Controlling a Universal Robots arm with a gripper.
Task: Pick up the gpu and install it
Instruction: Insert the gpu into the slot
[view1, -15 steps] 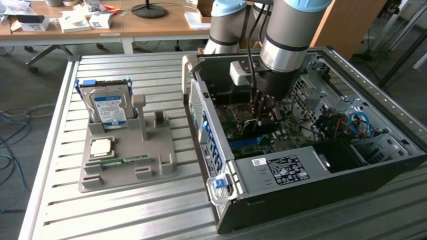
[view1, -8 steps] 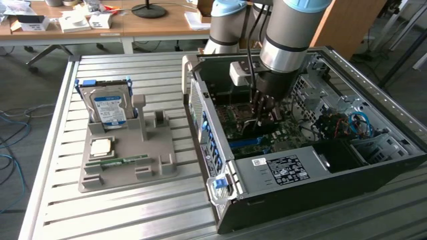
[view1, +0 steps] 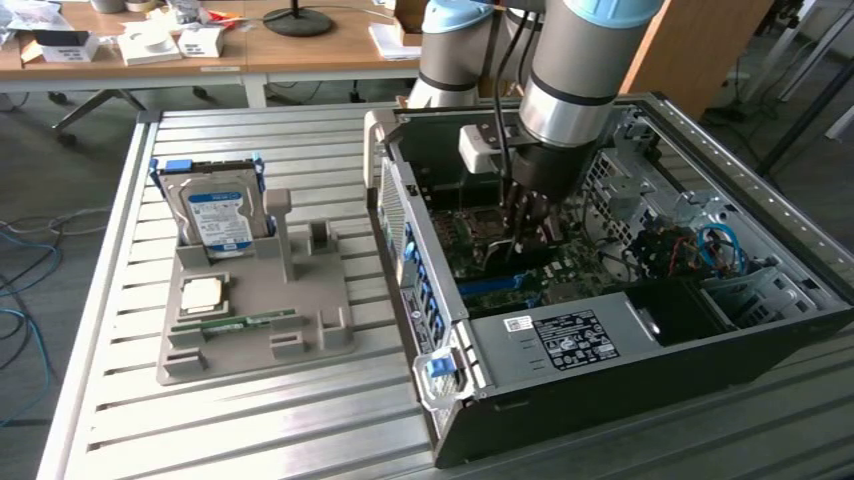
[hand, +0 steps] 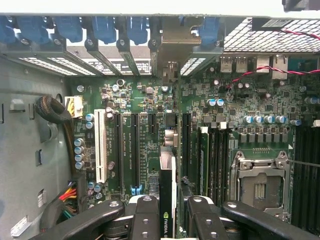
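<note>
Gripper inside open black computer case on slatted metal desk. Black fingers clamped on thin dark gpu card, held edge-on over green motherboard slots; whether seated unclear. Silver blue-label hard drive upright in grey holder.

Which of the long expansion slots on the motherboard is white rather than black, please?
The slot nearest the bare case wall; the other long slots beside it are black.
</note>
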